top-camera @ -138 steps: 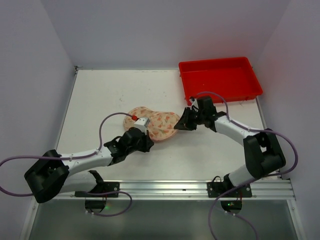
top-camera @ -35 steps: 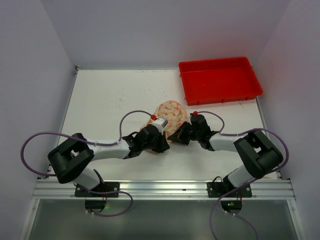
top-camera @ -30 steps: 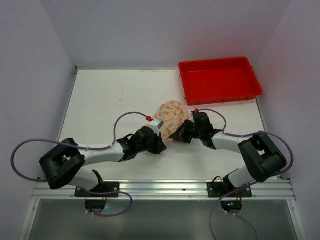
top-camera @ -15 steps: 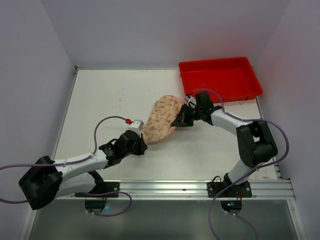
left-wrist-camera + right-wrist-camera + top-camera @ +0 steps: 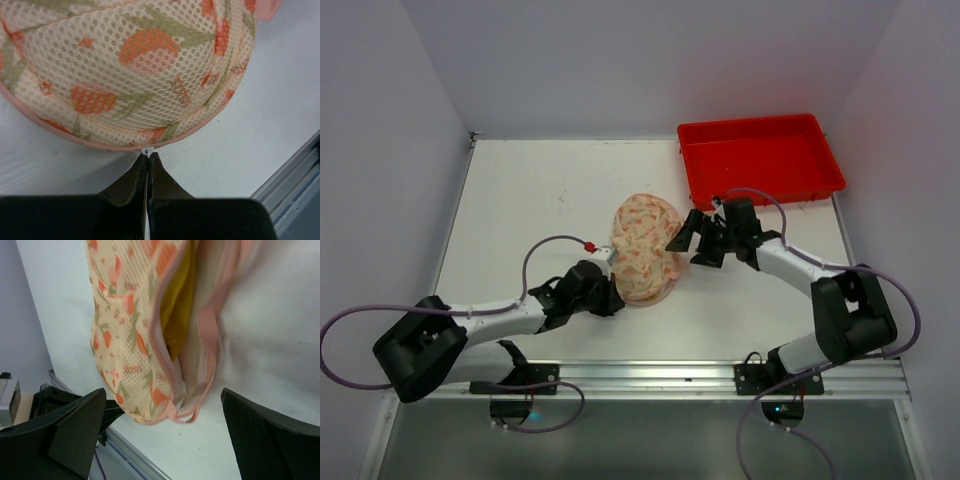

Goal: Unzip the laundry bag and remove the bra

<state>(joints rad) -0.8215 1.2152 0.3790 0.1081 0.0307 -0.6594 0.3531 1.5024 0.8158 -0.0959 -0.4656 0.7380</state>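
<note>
As the right gripper [image 5: 688, 245] lets go, its fingers swing wide and now stand just beside the laundry bag [image 5: 645, 245] at its 3 o'clock, off the rim it gripped half a second back. We see the bag lying doubled over at the centre of the table [image 5: 540, 190]. The left gripper [image 5: 148, 161], at the bag's 7 o'clock, pinches the white zip pull [image 5: 146, 151] between pressed-together fingers. From the right wrist, the pink zip edging [image 5: 207, 335] gapes and yellow fabric [image 5: 180, 300], which we judge to be the bra, shows inside. We reckon the opening is wide enough to reach in. The red tray [image 5: 752, 124] sits at 2 o'clock, close beside the bag. Only the bag's floppy upper lobe stands in the way.
</note>
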